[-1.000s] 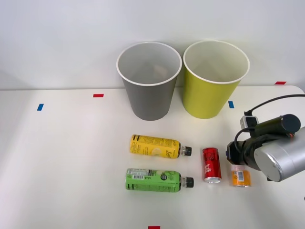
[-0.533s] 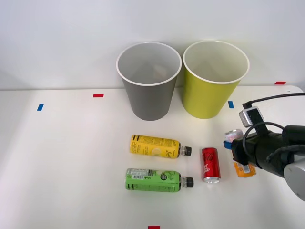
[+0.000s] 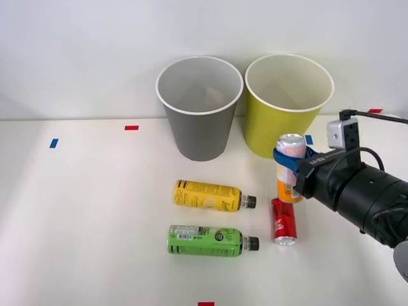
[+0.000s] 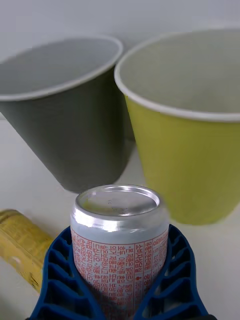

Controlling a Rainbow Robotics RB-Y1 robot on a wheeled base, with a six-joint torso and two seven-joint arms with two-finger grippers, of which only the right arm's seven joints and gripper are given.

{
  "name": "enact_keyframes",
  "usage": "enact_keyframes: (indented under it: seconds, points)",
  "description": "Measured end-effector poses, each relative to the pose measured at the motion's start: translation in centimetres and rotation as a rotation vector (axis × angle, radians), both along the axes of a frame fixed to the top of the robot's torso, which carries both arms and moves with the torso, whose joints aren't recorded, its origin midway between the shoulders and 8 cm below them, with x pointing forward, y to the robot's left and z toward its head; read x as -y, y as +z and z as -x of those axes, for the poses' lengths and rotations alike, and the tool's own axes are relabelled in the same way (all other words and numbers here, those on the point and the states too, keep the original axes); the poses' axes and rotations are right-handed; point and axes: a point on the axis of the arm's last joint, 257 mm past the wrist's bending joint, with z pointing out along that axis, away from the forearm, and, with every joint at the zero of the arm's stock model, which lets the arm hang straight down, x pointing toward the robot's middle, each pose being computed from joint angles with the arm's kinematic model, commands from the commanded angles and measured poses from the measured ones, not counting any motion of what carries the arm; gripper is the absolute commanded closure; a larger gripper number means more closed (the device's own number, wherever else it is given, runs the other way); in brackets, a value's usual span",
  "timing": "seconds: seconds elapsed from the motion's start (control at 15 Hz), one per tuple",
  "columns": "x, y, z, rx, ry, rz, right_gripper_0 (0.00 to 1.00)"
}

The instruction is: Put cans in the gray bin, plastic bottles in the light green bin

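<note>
1. Between the jaws of the right gripper (image 3: 288,160), the slim pale-pink can (image 3: 291,167) is standing upright, its long axis vertical, silver lid up and orange lower part hanging below the blue ribbed fingers (image 4: 59,270), which are wrapping closed around its body on both sides.
2. Ahead of the jaws and off to the robot's left, the gray bin (image 3: 200,107) is standing with its white rim open upward; judged from the task, this is the can's target, so the coming move is turning on a carry leftward and forward past the nearer bin.
3. Directly ahead of the jaws, just beyond the can, the light green bin (image 3: 288,105) is standing closest; it is meant for bottles, so a release here would be a sorting error.
4. Below the held can, on the white table (image 3: 89,217), the short red can (image 3: 282,220) is lying on its side, its long axis pointing roughly toward the front camera.
5. To the left of the jaws, lower down, the yellow-labelled bottle (image 3: 214,196) and the green-labelled bottle (image 3: 211,241) are lying flat, black caps pointing toward the red can.
6. On the held can, fine red print is covering the pale wall in the wrist view; it cannot be read, and no brand is legible on the other containers.
</note>
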Motion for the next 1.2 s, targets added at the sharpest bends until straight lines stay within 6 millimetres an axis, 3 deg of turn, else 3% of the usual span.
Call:
enact_keyframes:
  seconds: [0.27, 0.6, 0.87, 1.2]
  points:
    - [-3.8, 7.6, -0.6, 0.146, 0.093, -0.172, 1.0]
    - [-6.4, 14.6, -1.0, 0.279, 0.148, -0.289, 1.0]
    - [-9.0, 17.6, -3.1, 0.301, 0.189, -0.362, 1.0]
    - [-12.9, 20.1, -8.6, 0.301, 0.205, -0.395, 1.0]
